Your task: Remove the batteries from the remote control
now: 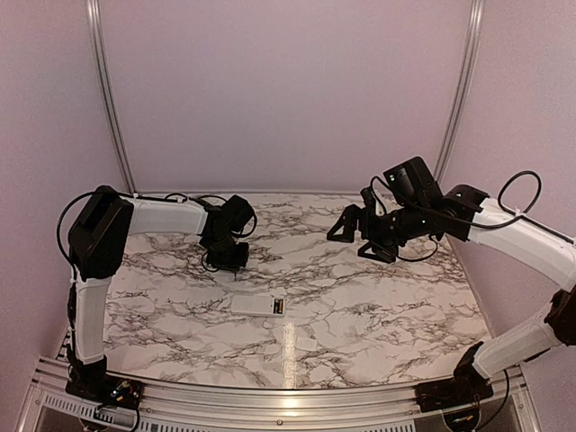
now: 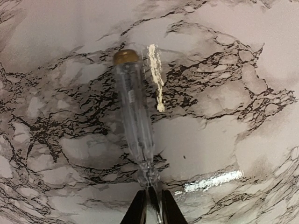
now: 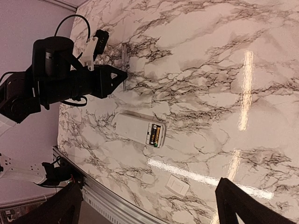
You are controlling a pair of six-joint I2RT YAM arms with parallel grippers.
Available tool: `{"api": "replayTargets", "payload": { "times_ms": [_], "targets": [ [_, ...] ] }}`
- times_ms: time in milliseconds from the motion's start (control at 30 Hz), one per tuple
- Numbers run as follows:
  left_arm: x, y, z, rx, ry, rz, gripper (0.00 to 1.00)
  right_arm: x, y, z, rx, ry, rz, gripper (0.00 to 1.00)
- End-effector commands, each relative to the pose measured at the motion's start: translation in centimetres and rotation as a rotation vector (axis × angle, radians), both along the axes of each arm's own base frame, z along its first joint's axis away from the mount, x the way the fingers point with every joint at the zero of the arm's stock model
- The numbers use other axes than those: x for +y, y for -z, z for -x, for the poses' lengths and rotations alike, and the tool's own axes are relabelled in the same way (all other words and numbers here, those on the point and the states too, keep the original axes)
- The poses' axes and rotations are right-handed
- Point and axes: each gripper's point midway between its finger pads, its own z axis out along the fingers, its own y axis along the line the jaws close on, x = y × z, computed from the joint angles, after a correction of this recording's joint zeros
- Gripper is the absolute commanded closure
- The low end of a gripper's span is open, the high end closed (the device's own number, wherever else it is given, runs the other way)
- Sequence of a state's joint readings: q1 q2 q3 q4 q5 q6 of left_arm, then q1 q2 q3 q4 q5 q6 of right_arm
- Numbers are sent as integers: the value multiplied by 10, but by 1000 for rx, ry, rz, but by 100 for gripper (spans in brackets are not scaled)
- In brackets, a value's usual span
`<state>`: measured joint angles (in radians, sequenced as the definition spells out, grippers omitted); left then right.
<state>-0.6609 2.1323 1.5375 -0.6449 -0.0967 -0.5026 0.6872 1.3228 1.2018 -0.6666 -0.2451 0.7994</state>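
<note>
The white remote control (image 1: 252,304) lies flat near the table's middle, its open recess to the right, and also shows in the right wrist view (image 3: 133,128). The batteries (image 3: 154,134) sit inside the recess, dark with copper-orange ends (image 1: 279,307). My left gripper (image 2: 154,210) is down at the table, behind and left of the remote, shut on the thin shaft of a slim clear-handled tool (image 2: 133,107) that lies on the marble. My right gripper (image 1: 349,225) hovers open and empty at the back right, its fingers (image 3: 243,205) spread wide.
The small white cover piece (image 1: 308,343) lies in front of the remote, to its right, near the front rail (image 3: 177,185). A pale streak of reflected light is on the marble beside the tool's brass cap. Pink walls close in the back and sides.
</note>
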Motion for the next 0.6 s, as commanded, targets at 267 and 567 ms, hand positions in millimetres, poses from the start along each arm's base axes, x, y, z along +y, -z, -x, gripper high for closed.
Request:
{"api": "replayTargets", "payload": {
  "times_ms": [267,567],
  "targets": [
    [-14,10,33,-2,226,-66,100,-5,-16,-4,-38,-13,5,2],
    [-10,12,55,11,290,-34,74,-3,-11,-5,-30,-15,-3,2]
  ]
}}
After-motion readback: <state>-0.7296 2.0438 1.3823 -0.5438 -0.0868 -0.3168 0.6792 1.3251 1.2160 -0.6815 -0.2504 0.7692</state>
